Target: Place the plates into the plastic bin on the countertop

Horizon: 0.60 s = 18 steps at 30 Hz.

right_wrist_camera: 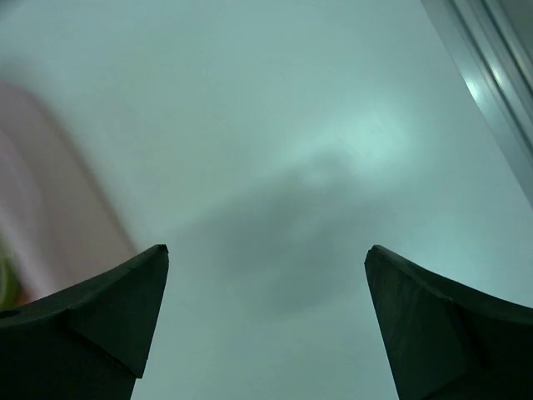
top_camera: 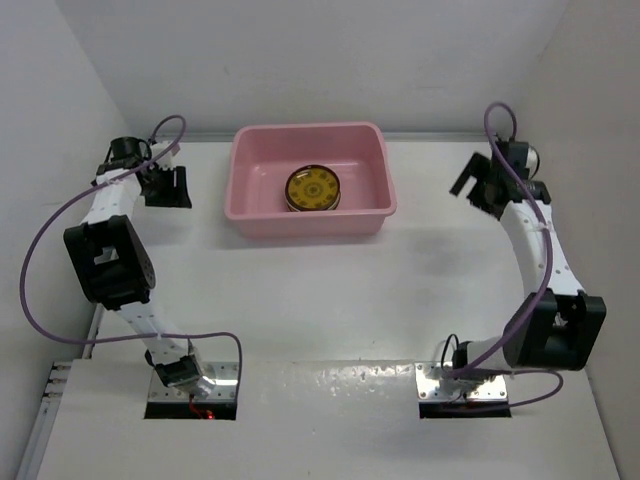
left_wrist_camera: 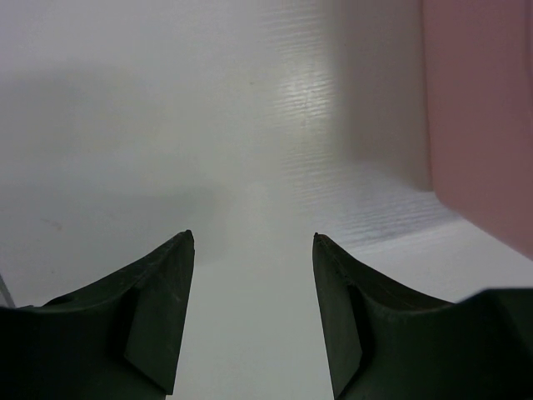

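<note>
The pink plastic bin (top_camera: 310, 178) stands at the back middle of the white countertop (top_camera: 330, 290). Inside it a yellow-brown patterned plate (top_camera: 313, 188) lies on top of a stack; the plates under it are mostly hidden. My left gripper (top_camera: 172, 187) is open and empty, left of the bin. In the left wrist view it (left_wrist_camera: 252, 237) hangs over bare countertop with the bin's pink wall (left_wrist_camera: 483, 125) at the right. My right gripper (top_camera: 478, 186) is open and empty, right of the bin. In the right wrist view it (right_wrist_camera: 266, 250) is over bare countertop, the bin (right_wrist_camera: 58, 208) blurred at left.
White walls close in the back and both sides. A metal edging strip (right_wrist_camera: 491, 75) runs along the countertop's left side and back. Both arm bases (top_camera: 190, 380) sit on plates at the near edge, with purple cables looping beside them.
</note>
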Available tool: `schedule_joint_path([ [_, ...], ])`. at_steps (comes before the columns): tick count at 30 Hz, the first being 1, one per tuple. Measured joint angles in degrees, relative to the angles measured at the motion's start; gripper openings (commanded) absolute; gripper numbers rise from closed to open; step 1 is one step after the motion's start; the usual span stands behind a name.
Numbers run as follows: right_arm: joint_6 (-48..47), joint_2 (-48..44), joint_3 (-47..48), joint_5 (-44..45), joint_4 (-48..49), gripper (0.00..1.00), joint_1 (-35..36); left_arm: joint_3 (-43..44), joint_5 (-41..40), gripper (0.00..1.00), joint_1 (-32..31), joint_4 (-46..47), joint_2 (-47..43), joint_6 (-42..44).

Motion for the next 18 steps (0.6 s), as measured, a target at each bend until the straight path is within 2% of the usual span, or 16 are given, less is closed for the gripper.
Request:
schedule_joint_path([
  [4,2.67,-0.31,-10.71,1.49,-6.86,1.00,-2.80,0.11,0.28,0.61,-2.45,0.02,0.24,-0.13],
  [8,2.01,-1.31,-11.91,-0.04,-9.60,1.00,-3.02,0.11,0.39,0.61,-4.61,0.02,0.24,-0.13],
  [18,-1.09,-9.86,-15.74,-5.11,-5.90,1.00,-2.95,-2.36,-0.87,0.61,-7.48,0.22,-0.57,0.13],
])
